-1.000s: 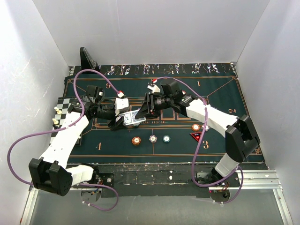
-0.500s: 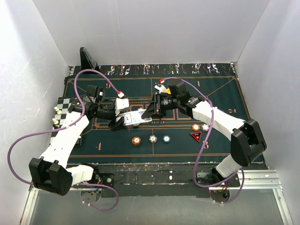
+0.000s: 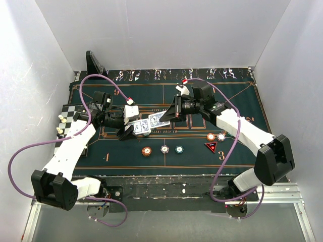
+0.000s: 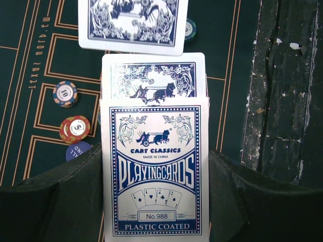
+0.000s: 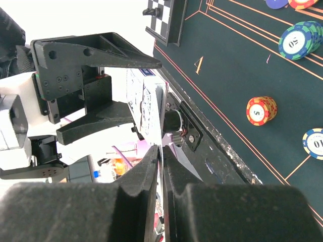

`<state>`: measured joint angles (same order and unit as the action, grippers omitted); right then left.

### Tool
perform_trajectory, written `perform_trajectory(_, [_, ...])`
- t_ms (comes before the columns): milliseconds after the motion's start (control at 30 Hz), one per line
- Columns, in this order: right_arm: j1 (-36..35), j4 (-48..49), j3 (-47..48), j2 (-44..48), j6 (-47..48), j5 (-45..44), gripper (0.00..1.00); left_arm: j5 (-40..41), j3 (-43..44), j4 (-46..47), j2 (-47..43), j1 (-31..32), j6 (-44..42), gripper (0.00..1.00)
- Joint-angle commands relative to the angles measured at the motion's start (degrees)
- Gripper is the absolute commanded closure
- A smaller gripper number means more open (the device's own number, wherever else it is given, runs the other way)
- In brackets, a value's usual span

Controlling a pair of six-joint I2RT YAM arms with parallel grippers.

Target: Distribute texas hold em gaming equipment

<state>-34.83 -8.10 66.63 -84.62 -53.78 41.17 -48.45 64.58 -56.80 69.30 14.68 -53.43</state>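
Observation:
My left gripper point(image 3: 132, 129) is shut on a blue-and-white playing-card box point(image 4: 155, 171), held above the green mat left of centre. A blue-backed card point(image 4: 154, 80) sticks out of the box's open end. My right gripper point(image 3: 172, 114) is shut on a single blue-backed card point(image 3: 159, 120), held clear of the box; the card is seen edge-on between the right wrist view's pads point(image 5: 151, 166). It also shows in the left wrist view point(image 4: 133, 22). Orange point(image 3: 147, 151), white point(image 3: 164, 149) and teal point(image 3: 178, 148) chips lie in a row nearer the front. A red triangular marker point(image 3: 211, 146) lies to their right.
An orange chip point(image 3: 210, 136) and a white chip point(image 3: 221, 136) lie just behind the marker. A chequered board point(image 3: 68, 113) sits at the mat's left edge with small pale pieces beside it. A black stand point(image 3: 94, 63) is at the back left. White walls enclose three sides.
My right gripper has moved right and back with the card, drawing it out of the box and away from the left gripper. The left arm has held still.

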Motion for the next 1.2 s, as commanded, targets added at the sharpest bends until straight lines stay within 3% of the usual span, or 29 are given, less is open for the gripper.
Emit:
perform_trajectory(0, [1.9, -1.4, 0.4, 2.9, 0.7, 2.0, 0.88, -0.7, 1.3, 0.2, -0.7, -0.4, -1.0, 0.99])
perform_trajectory(200, [7.7, -2.1, 1.6, 3.9, 1.0, 3.4, 0.92, 0.5, 0.6, -1.0, -0.8, -0.4, -1.9, 0.99])
perform_trajectory(333, [9.7, -2.3, 5.3, -0.3, 1.6, 4.3, 0.94, 1.2, 1.0, -2.2, -0.5, -0.3, -1.9, 0.99])
perform_trajectory(567, [6.6, -1.5, 16.9, -19.0, 2.4, 4.2, 0.96, 1.6, 4.3, -5.9, 0.2, -0.4, -0.4, 0.99])
perform_trajectory(833, [3.0, -6.4, 37.9, -40.5, 3.9, 0.3, 0.97, 2.5, 8.7, -8.4, 0.5, -0.4, 4.2, 0.97])
perform_trajectory(1167, [1.2, -7.8, 55.4, -55.0, 1.0, -5.6, 0.96, 1.9, 10.0, -9.6, 0.6, -0.3, 6.1, 0.97])
